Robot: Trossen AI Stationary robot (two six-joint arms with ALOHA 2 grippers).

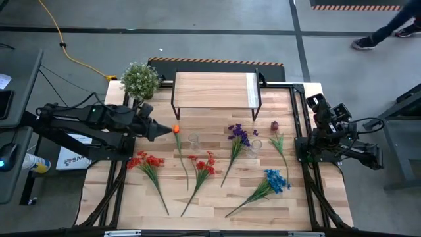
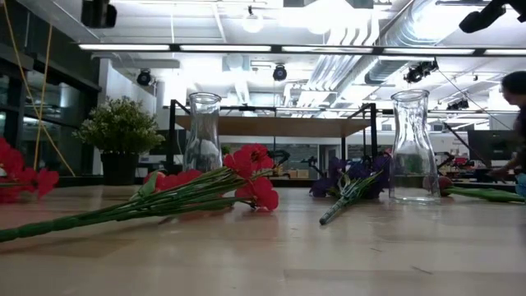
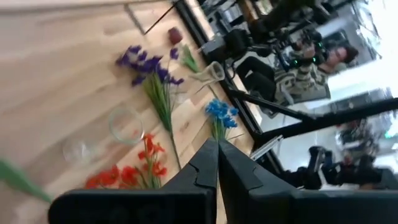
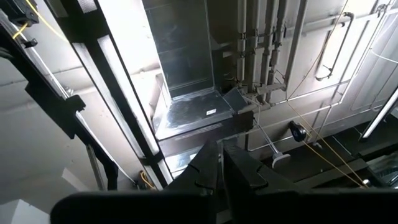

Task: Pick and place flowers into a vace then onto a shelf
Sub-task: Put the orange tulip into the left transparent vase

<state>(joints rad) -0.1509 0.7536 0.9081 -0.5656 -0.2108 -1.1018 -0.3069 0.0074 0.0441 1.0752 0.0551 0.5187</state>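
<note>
Several flowers lie flat on the wood table: two red clusters [image 1: 146, 161] [image 1: 204, 164], an orange tulip [image 1: 175, 130], a purple bunch [image 1: 239, 135], a blue bunch [image 1: 276, 179] and a dark red rosebud [image 1: 274, 125]. Two clear glass vases [image 1: 193, 140] [image 1: 256, 145] stand upright between them. The shelf [image 1: 217, 89] stands at the far edge. My left gripper [image 1: 166, 131] is shut and hovers just left of the tulip head; its wrist view shows nothing between the fingertips [image 3: 217, 149]. My right gripper [image 4: 221, 152] is shut, parked at the right edge and pointing at the ceiling.
A bushy potted plant [image 1: 139, 79] stands at the far left corner beside the shelf. Black frame rails run along the table's right side [image 1: 304, 131]. A person walks on the floor beyond the far right corner [image 1: 388, 33]. Bare wood shows along the near edge [image 1: 217, 220].
</note>
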